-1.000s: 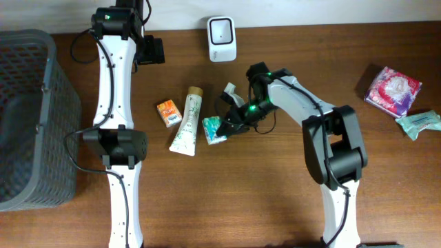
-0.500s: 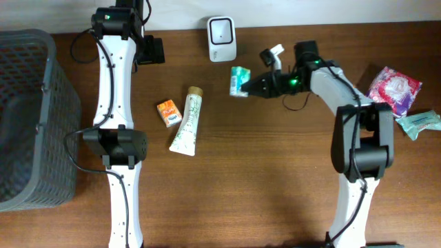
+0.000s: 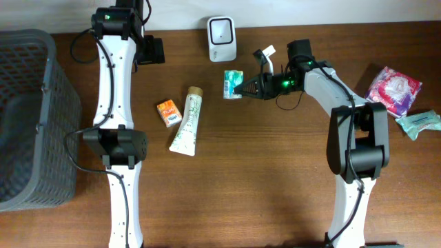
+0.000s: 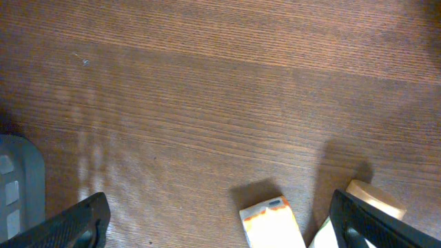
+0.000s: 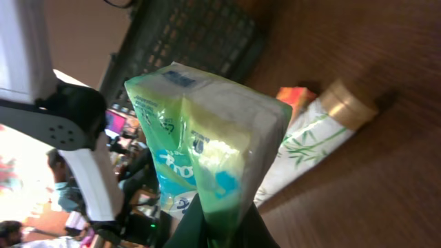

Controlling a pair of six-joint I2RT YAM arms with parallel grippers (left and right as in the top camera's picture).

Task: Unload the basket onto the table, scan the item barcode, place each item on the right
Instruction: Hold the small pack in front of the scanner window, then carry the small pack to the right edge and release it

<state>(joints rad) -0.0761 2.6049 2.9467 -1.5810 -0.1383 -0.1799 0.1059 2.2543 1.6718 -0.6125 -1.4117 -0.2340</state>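
Overhead view: the right pincer [image 3: 242, 87] is clamped on one end of a small green-and-white plastic tissue packet [image 3: 233, 84]. It holds the packet off the brown wooden table [image 3: 275, 179], just in front of the white box-shaped barcode scanner [image 3: 221, 29] and slightly to its right. In the right wrist view the packet [image 5: 207, 172] stands upright out of the closed fingertips [image 5: 238, 224], with its printed face to the camera.

The left pincer [image 3: 148, 49] hangs to the left of the scanner with its jaws wide apart and nothing between them. Its own camera shows both dark fingers [image 4: 76, 224], with an orange-and-white carton and a capped tube by the right one.

In front of the scanner and to its left lie a small orange-and-white carton [image 3: 167, 113] and a white tube with green bamboo print and a gold cap [image 3: 187, 122], side by side. A dark grey mesh basket [image 3: 27, 117] sits far left of the scanner. Far to the right of the scanner lie a pink patterned packet [image 3: 393, 89] and a pale green wrapped pack [image 3: 419, 122].
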